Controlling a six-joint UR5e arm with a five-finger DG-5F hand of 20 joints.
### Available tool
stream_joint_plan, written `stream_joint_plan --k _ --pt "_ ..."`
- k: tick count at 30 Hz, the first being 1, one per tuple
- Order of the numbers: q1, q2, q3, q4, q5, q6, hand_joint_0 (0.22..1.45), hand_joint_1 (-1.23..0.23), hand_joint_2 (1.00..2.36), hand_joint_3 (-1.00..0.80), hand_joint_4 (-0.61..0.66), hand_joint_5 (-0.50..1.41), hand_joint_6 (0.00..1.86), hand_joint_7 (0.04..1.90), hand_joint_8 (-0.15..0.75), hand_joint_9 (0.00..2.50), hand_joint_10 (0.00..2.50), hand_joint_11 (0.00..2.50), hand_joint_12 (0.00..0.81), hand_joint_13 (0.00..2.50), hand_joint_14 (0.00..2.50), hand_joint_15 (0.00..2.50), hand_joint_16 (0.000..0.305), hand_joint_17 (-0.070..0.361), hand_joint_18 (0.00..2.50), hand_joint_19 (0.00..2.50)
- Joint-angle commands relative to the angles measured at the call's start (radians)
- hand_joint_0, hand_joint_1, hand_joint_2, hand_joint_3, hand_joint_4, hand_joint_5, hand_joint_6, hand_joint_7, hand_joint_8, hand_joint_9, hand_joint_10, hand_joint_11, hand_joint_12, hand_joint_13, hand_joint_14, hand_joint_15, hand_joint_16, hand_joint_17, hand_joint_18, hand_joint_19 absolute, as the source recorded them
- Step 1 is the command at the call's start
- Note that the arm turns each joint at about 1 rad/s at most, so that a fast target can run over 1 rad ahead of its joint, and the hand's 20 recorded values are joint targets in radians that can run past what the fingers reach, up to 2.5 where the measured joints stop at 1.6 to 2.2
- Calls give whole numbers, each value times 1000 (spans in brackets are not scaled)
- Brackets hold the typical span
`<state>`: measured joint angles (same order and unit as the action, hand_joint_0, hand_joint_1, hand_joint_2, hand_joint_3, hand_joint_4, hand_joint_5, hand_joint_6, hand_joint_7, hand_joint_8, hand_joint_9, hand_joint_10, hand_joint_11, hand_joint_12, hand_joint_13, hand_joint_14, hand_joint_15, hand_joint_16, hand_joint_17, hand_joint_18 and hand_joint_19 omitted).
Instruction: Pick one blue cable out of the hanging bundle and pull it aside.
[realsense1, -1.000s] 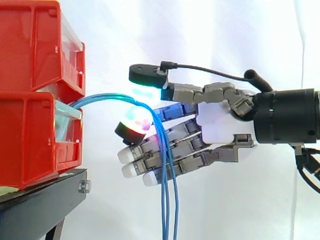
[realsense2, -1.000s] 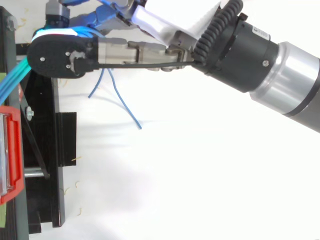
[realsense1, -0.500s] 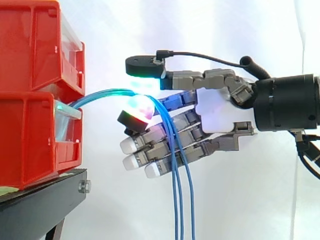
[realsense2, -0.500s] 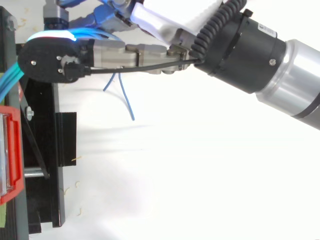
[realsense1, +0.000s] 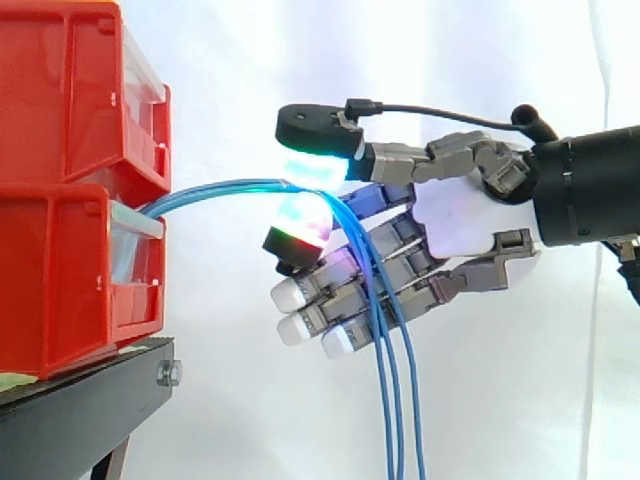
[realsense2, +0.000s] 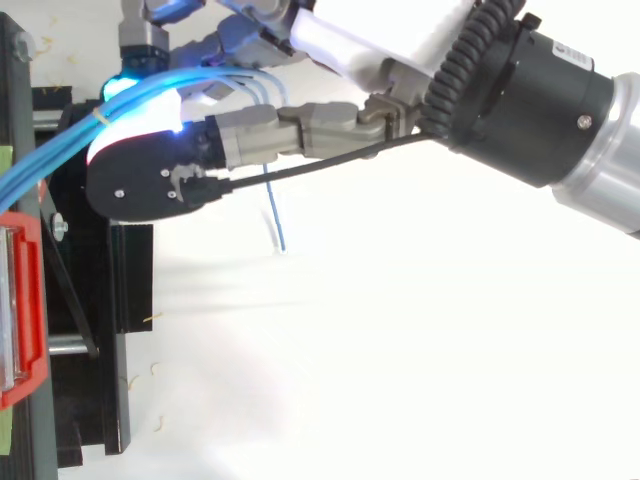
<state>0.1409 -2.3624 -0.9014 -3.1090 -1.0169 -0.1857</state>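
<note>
A white curtain (realsense1: 450, 80) hangs behind the work. Two red bins (realsense1: 60, 180) are stacked on a black stand (realsense1: 80, 400).

The blue cables (realsense1: 220, 188) come out of the front of the lower bin. They arch away from it toward the hand (realsense1: 455, 215) and then drop straight down, well clear of the bins and below the level of the stand's top.

The hand sits level with the lower bin and a short way off its front, with its fingers pointing back at the bins. Its thumb (realsense1: 318, 160), glowing cyan, lies about level with the seam between the two bins. A fingertip (realsense1: 300, 225) glowing red and green curls up just beneath it. The cables pass over the lower of these two pads, beside the thumb tip, and are not pinched. I cannot tell how many strands lie there. The remaining fingers (realsense1: 295, 297) reach toward the bins below the two pads, only slightly bent, and the hanging strands cross in front of them.

From above, the cables fan out from the bins' side and run beside the thumb tip. One strand ends loose over the white surface (realsense2: 400, 350), beyond the thumb. The dark wrist (realsense2: 520, 100) lies farther from the bins.
</note>
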Motion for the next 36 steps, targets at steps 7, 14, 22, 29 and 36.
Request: stream_joint_plan --k 7,14,22,29,36 --pt "2 5 -1 -16 0 0 517 -322 1000 -500 213 -175 857 1236 340 839 13 509 453 688 16 460 62 139 576 546" --pt "-3 8 1 -11 3 -5 564 -547 1017 -97 263 -180 876 1247 359 851 14 524 469 725 15 457 65 145 635 523" --pt "-6 8 10 -5 5 -6 594 -689 1014 41 207 -185 903 1211 370 849 12 545 478 749 15 455 67 151 682 500" --pt "-7 6 32 -6 3 -9 620 -765 1024 13 131 -194 899 1176 319 782 15 574 433 701 18 471 59 132 616 509" --pt "-7 8 32 -6 0 -9 697 -894 1027 -84 147 -198 911 1348 298 776 17 572 406 687 19 470 56 127 615 487"
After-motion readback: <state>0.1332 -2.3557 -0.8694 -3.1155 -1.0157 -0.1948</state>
